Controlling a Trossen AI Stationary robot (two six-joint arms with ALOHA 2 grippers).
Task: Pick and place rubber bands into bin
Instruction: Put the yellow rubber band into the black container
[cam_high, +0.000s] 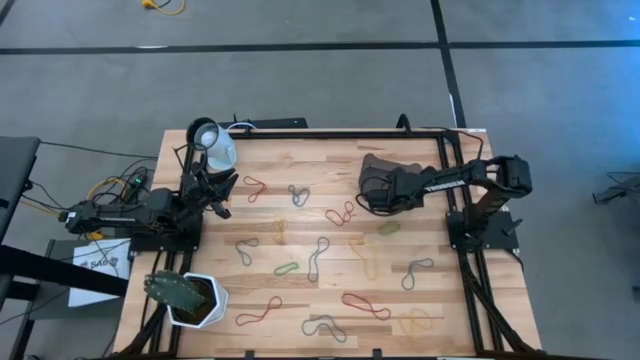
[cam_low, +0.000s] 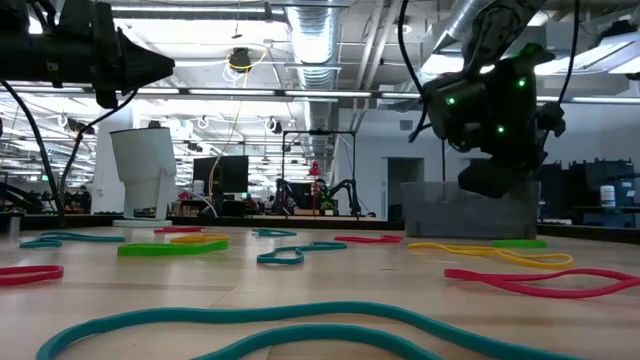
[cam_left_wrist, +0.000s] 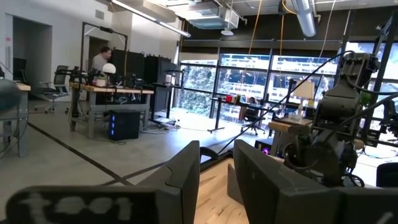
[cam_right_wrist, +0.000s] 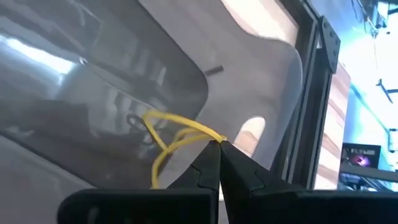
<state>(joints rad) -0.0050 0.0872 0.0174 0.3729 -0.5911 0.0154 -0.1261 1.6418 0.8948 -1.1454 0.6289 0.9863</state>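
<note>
Right gripper (cam_right_wrist: 217, 146) with yellow rubber band (cam_right_wrist: 171, 137) over bin (cam_high: 378, 172) edge.

Bin (cam_high: 375, 172) mostly covered by right arm in high view; inside not visible there. Right tool (cam_right_wrist: 217, 144) tips meet on yellow band (cam_right_wrist: 169, 127); the band's lower end is cut off behind the tool body. Low view: right tool hidden behind its wrist housing, bin (cam_low: 440, 210) partly blocked. Nearest teal band (cam_low: 300, 335) blurred, cut off by bottom edge. Left tool (cam_left_wrist: 214, 168) out of focus, bottom cropped. Far person (cam_left_wrist: 102, 59) too small to tell anything. Plant pot (cam_high: 200, 300) partly overlapped by leaves.
</note>
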